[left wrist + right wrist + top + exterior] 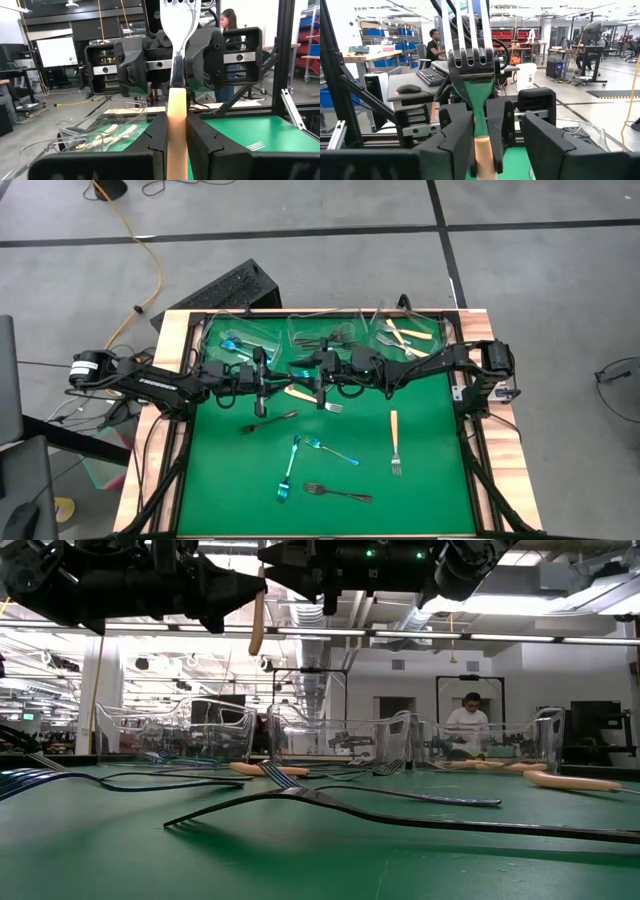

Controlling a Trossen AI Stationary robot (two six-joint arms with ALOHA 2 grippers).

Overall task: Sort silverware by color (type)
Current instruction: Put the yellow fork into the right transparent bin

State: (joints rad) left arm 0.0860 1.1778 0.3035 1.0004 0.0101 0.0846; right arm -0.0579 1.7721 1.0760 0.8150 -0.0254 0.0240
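L gripper [175, 145] clamped on tan fork [176, 110], R gripper [492, 140] part-open round it

High view: the slim cream-handled fork with silver tines [300, 394] between the two arms is mostly in view; both handle and tines show. Contents of the clear plastic tubs [330, 330] along the far edge too small to count.

Left wrist view: fork handle cut off at the bottom edge.

Right wrist view: tine tips cut off at the top edge.
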